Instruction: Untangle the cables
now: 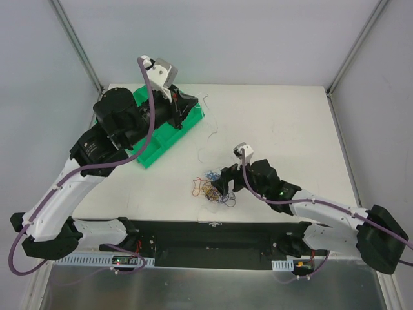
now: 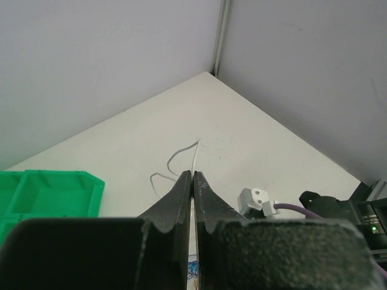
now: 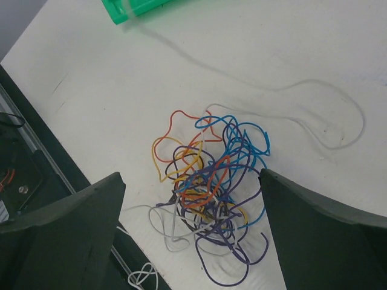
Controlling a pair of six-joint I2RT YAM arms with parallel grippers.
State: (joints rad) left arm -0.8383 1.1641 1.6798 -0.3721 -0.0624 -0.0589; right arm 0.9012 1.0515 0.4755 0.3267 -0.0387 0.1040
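Observation:
A tangle of cables in blue, purple, orange, yellow and white lies near the table's front middle. My right gripper hovers just above it, open. In the right wrist view its wide-apart fingers flank the tangle without touching it. My left gripper is raised above the green bin at the back left. In the left wrist view it is shut on a thin white cable that hangs from its tips. That cable trails over the table towards the tangle.
The green bin also shows in the left wrist view and the right wrist view. A black strip runs along the table's near edge, with a small white cable loop on it. Enclosure walls stand behind and beside the table.

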